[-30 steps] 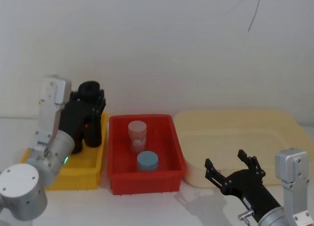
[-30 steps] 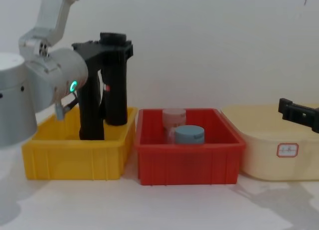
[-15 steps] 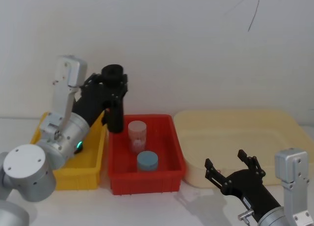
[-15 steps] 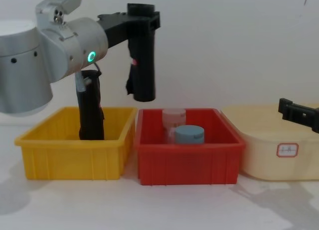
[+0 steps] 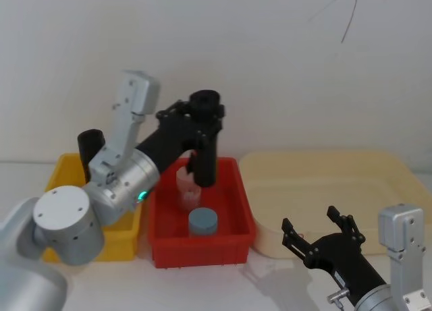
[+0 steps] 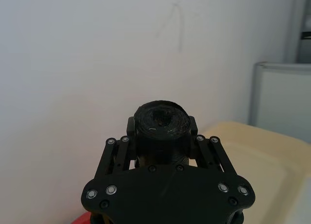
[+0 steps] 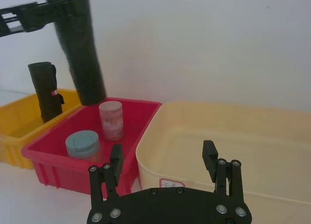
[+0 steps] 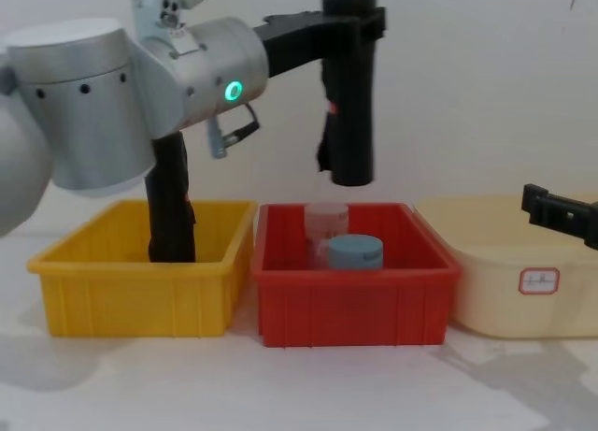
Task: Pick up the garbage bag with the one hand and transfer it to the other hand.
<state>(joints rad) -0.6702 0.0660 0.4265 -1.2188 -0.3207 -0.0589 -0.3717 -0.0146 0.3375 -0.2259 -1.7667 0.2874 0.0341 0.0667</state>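
Head view: taken from high up, tilted forward and down. The yellow bin [image 5: 62,171], red bin [image 5: 202,250] and cream tub [image 5: 324,161] are seen from above at mid-distance.
Chest view: set lower and level across the table, with the same three containers seen side-on.
Left wrist view: aimed along the left gripper [image 6: 161,126], very close on the garbage bag [image 6: 160,114] end, wall behind.
Right wrist view: aimed over the right gripper [image 7: 163,153] at the bins and tub shared with both body views.

The left arm [image 8: 84,104] is showing thick silver-grey drum joints with small dark screws, its green ring light [image 8: 230,92] glowing. The left gripper [image 8: 353,20] and right gripper [image 7: 163,156] are wearing angular black plates studded with silver screws.
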